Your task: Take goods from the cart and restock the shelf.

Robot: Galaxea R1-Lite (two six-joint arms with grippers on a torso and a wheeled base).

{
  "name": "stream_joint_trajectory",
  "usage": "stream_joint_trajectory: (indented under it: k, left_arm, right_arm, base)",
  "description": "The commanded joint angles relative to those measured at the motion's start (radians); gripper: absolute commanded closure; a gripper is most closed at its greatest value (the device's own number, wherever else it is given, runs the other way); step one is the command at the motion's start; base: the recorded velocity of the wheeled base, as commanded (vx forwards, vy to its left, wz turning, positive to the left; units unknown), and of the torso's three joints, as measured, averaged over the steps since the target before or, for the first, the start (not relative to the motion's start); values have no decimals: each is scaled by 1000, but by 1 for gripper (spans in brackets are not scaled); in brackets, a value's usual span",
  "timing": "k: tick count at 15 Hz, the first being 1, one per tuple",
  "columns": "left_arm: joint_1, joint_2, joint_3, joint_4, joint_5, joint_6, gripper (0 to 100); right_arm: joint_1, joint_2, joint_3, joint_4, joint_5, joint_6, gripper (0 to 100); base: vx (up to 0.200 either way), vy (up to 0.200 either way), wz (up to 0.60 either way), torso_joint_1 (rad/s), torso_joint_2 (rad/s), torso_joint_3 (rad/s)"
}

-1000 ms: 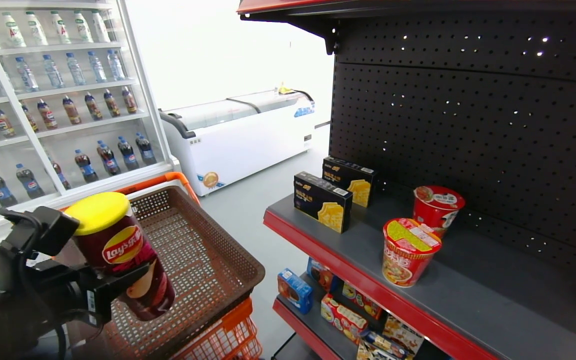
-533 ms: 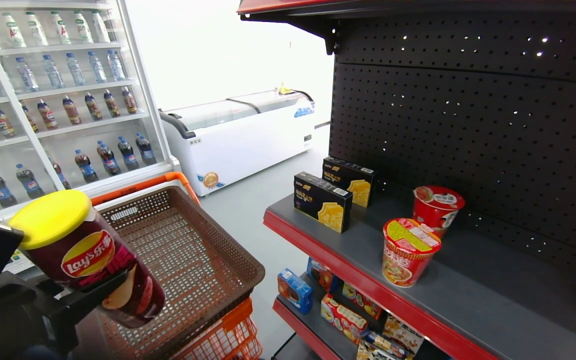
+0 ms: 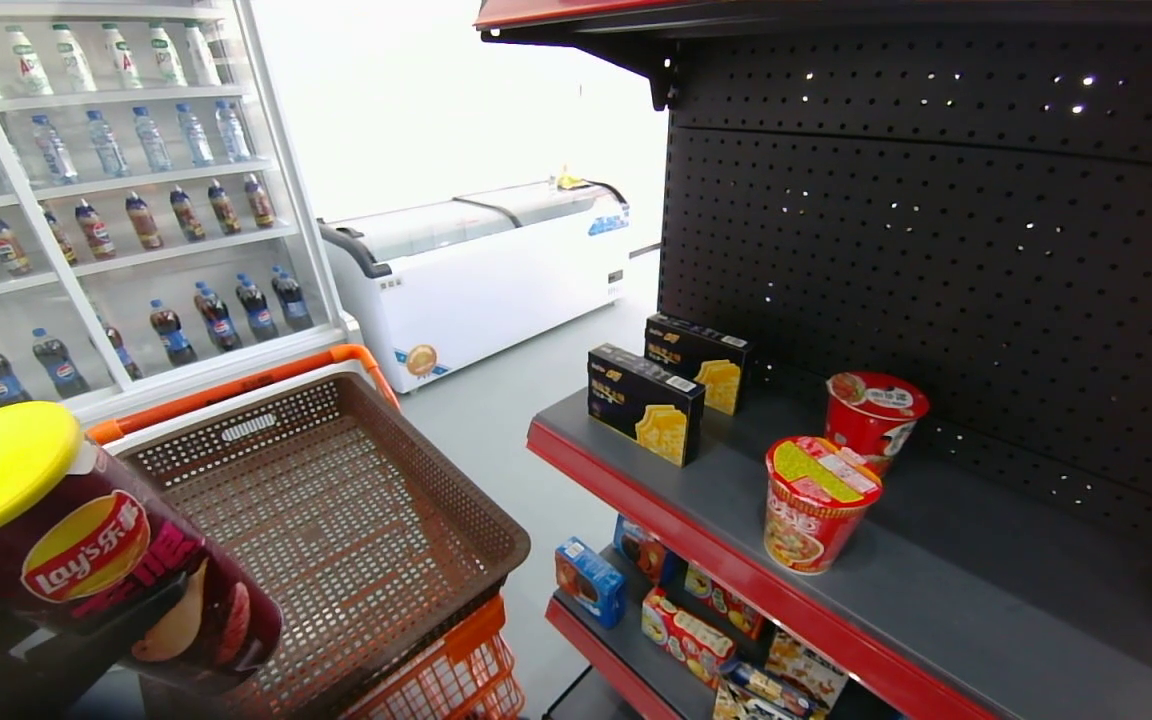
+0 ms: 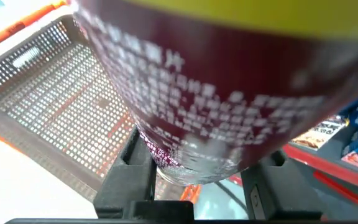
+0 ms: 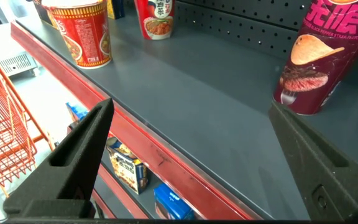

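Observation:
A dark red chips can [image 3: 86, 545] with a yellow lid is held tilted at the lower left, above the near corner of the brown basket [image 3: 496, 545]. My left gripper [image 3: 106, 620] is shut on its lower body. In the left wrist view the can [image 4: 210, 93] looms large between the black fingers [image 4: 129, 171]. My right gripper [image 5: 197, 155] is open over the front part of the grey shelf [image 5: 216, 99], nothing between its fingers. Another chips can [image 5: 319, 59] stands upright on that shelf, just beyond the gripper.
The grey shelf [image 3: 696, 490] carries two black boxes [image 3: 644, 404] and two cup noodles [image 3: 816, 500] before a black pegboard. The basket sits on an orange cart [image 3: 266, 370]. Snack packs [image 3: 676, 620] lie on the lower shelf. A drinks cooler [image 3: 116, 200] and a chest freezer [image 3: 486, 270] stand behind.
My left gripper has carried the chips can leftward and slightly higher, toward the picture's edge. Nothing on the shelf has shifted.

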Motion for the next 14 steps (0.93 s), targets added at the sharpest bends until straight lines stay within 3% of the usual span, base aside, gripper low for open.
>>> stream_joint_trajectory:
  k: [1, 6, 9, 14]
  left_arm:
    - [-4, -20, 1, -3, 0, 3, 100]
    - [-8, -21, -2, -3, -6, 13, 100]
    - [-8, -20, 2, -1, -11, 13, 100]
    - [-14, -15, -7, -1, -46, 9, 100]
  right_arm:
    - [0, 0, 0, 0, 0, -1, 0]
    - [0, 0, 0, 0, 2, -1, 0]
    - [0, 0, 0, 0, 2, -2, 0]
    - [0, 0, 0, 0, 2, -1, 0]
  base:
    - [0, 0, 0, 0, 0, 0]
    - [0, 0, 0, 0, 0, 0]
    - [0, 0, -600, 4, 2, 2]
    - [0, 0, 0, 0, 0, 0]
